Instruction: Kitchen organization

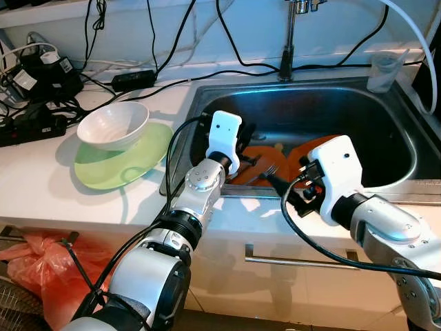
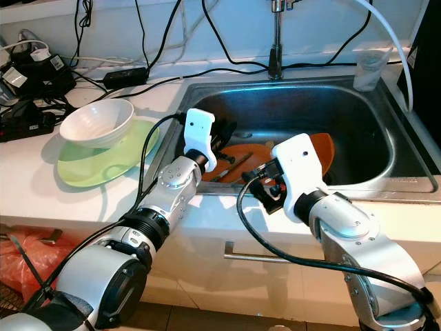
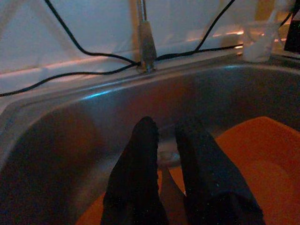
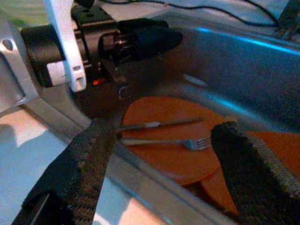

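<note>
Sink (image 1: 386, 103), centre frame: orange plates (image 4: 164, 140) bearing fork (image 4: 164, 141) and knife (image 4: 159, 124); right gripper (image 4: 159, 154) spread wide above fork, seemingly for pickup; left gripper (image 3: 164, 154) nearly closed, empty, alongside.

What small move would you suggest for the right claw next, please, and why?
Probably lower the right claw toward the silver metal fork lying on the round orange plate in the steel sink. Its fingers stand wide open with the fork between them, not yet touching it. The left claw, nearly closed, hovers close by, so move carefully.
</note>
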Tool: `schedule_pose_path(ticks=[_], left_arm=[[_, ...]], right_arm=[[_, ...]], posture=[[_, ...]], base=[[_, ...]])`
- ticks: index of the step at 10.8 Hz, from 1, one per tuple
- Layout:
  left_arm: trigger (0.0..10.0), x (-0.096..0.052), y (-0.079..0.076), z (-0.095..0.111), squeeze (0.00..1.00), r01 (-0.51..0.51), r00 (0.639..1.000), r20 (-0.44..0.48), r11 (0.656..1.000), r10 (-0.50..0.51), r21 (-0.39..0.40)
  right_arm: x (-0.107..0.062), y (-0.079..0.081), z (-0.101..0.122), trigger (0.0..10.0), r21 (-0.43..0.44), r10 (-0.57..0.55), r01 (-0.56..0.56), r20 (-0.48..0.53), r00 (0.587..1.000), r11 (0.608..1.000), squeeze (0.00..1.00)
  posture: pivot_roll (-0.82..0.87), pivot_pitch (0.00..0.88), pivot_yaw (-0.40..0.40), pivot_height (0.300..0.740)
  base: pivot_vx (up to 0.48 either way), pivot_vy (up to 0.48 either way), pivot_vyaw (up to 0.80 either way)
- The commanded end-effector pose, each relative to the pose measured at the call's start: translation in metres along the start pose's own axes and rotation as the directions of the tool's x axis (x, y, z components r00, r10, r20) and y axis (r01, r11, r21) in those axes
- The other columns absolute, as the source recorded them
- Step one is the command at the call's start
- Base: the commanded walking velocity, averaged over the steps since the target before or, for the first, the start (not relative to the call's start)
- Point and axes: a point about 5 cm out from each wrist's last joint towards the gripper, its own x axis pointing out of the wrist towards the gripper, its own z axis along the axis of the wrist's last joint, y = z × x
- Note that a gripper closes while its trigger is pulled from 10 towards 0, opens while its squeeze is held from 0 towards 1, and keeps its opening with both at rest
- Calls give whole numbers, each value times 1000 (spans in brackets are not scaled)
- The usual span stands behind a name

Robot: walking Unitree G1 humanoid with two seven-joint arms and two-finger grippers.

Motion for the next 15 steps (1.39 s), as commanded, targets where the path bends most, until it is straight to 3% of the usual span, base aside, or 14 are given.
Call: schedule_pose_path(ticks=[1,2,3,6,8,9,10,13,14,15], left_arm=[[2706,3,-10,0,0,16,1000,-13,999,-17,-34],[4431,3,-12,-4,0,16,999,-29,999,-17,-50],[10000,2,-13,-6,0,16,999,-39,998,-19,-56],[10000,0,-15,-16,0,17,994,-106,997,-25,-76],[10000,-1,-14,-19,82,7,992,-121,996,-18,-91],[10000,-1,-13,-19,682,4,992,-125,995,-16,-95],[10000,-1,-13,-19,871,5,992,-129,995,-18,-96],[10000,-2,-12,-20,875,8,991,-135,996,-20,-91],[10000,-2,-13,-21,1000,12,990,-136,996,-24,-91],[10000,-2,-13,-20,1000,14,991,-133,995,-27,-98]], right_arm=[[-3,6,-1,10000,15,26,-26,-7,1000,1000,0],[-3,12,-3,10000,25,50,-50,-16,999,998,0],[-2,15,-4,10000,28,64,-63,-21,998,998,0],[-2,16,-3,10000,30,75,-74,-26,997,997,0],[-2,17,-2,10000,32,77,-77,-27,997,997,0],[-2,17,-2,10000,32,80,-79,-28,996,996,0],[-2,17,-2,10000,31,82,-81,-27,996,996,0],[-2,15,-2,10000,31,74,-73,-28,997,997,0],[-2,15,-2,10000,32,73,-72,-28,997,997,0],[-1,15,-2,10000,31,75,-74,-28,997,997,0]], posture=[[-395,0,165,740],[-395,0,163,740],[-393,0,158,740],[-393,0,154,740],[-393,0,154,740],[-386,0,150,740],[-384,0,150,740],[-384,0,155,740],[-381,0,154,740],[-378,0,154,740]], base=[[0,0,0],[0,0,0],[0,0,0],[0,0,0],[0,0,0],[0,0,0],[0,0,0],[0,0,0],[0,0,0],[0,0,0]])
